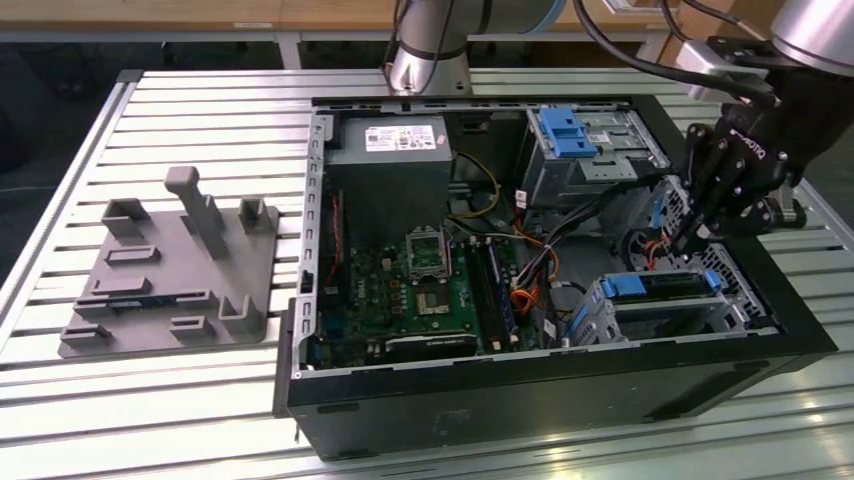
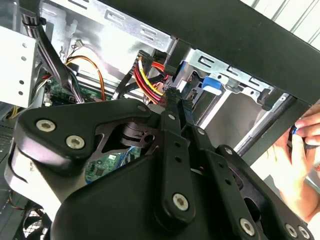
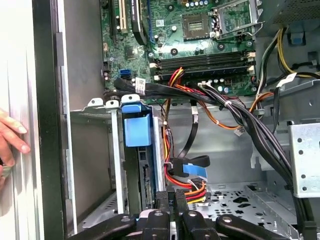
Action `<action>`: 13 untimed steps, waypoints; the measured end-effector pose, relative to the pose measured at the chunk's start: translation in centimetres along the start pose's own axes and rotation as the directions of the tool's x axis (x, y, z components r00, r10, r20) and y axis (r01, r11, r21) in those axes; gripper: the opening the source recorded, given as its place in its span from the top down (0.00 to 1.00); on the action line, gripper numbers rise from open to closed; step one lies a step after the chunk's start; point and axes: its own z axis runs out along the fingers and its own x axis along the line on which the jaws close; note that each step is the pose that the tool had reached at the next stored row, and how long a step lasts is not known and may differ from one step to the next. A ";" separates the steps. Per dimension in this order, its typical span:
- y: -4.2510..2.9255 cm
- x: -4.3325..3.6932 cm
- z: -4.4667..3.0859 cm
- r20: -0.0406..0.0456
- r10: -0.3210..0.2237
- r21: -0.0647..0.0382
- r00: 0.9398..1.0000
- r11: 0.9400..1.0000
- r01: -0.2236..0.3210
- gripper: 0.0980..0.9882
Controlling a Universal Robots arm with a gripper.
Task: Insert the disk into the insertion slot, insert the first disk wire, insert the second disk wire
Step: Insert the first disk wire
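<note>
In the exterior view the disk point(image 1: 654, 287) sat in the slot point(image 1: 674, 318), at about four o'clock in the case point(image 1: 534, 388); the gripper point(image 1: 685, 243) hung just at twelve o'clock of it; in the second wrist view its fingers point(image 2: 171, 107) were drawn narrow, tips touching the red-and-yellow wire point(image 2: 146, 80); whether they pinched it could not be told; the wire looked light and limp, its plug probably stiff and fragile, best gripped by the plug body.

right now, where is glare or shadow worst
Exterior view: glare bleaches the slatted table; second wrist view: the dark gripper stands against blown-out sheet metal; first wrist view: the motherboard is evenly lit.
</note>
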 end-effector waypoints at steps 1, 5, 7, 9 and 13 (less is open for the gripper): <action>0.05 0.06 0.01 0.002 -0.002 0.001 1.000 1.000 0.002 0.93; 0.44 0.24 0.04 0.004 -0.006 0.016 1.000 1.000 0.006 0.93; 0.67 0.28 0.06 0.005 -0.006 0.031 1.000 0.999 0.005 0.93; 0.89 0.33 0.07 0.006 -0.006 0.041 1.000 0.999 0.005 0.93; 0.89 0.38 0.08 0.006 -0.006 0.041 1.000 0.999 0.005 0.93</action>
